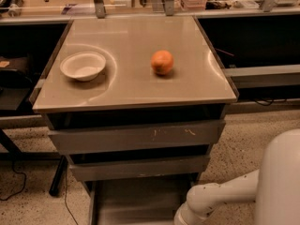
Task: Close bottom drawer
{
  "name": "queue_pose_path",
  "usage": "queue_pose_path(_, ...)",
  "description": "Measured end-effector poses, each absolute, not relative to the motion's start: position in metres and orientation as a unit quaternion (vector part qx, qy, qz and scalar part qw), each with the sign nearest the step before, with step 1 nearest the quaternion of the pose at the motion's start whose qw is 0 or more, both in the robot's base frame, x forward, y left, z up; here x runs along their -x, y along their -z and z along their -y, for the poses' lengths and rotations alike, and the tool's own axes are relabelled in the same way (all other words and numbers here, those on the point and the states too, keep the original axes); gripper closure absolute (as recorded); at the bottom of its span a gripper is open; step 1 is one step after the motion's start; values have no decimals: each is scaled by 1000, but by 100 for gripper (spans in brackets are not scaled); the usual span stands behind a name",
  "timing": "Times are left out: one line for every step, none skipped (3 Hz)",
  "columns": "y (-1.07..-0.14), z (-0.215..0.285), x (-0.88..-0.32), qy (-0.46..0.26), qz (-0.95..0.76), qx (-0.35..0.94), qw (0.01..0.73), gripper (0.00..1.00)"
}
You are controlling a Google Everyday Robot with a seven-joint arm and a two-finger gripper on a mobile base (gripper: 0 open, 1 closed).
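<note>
The grey cabinet has three stacked drawers. The bottom drawer (136,201) stands pulled out: its wide shallow tray shows at the lower edge of the camera view, and its front is cut off below the frame. The middle drawer (139,168) and the scratched top drawer (136,136) stick out slightly. My white arm (211,201) reaches down at the lower right, beside the tray's right side. The gripper is below the frame's bottom edge and out of view.
On the cabinet top (126,86) sit a white bowl (83,65) at the left and an orange (162,62) near the middle. Dark shelving stands on both sides, a black table leg (57,178) and cable at the lower left, speckled floor (248,139) at the right.
</note>
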State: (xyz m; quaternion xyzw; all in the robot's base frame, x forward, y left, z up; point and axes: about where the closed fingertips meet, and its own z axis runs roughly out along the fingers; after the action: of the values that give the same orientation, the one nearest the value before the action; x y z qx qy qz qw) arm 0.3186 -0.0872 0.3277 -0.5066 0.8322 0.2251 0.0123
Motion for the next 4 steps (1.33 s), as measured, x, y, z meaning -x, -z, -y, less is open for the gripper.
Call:
queue_pose_path(-285, 93, -318, -232, -841, 489, 5, 100)
queue_pose_path(-253, 97, -318, -235, -845, 481, -2, 100)
queue_pose_path(-227, 99, -319, -228, -846, 481, -15, 100)
queue_pose_path(-212, 100, -321, -222, -847, 482, -24, 100)
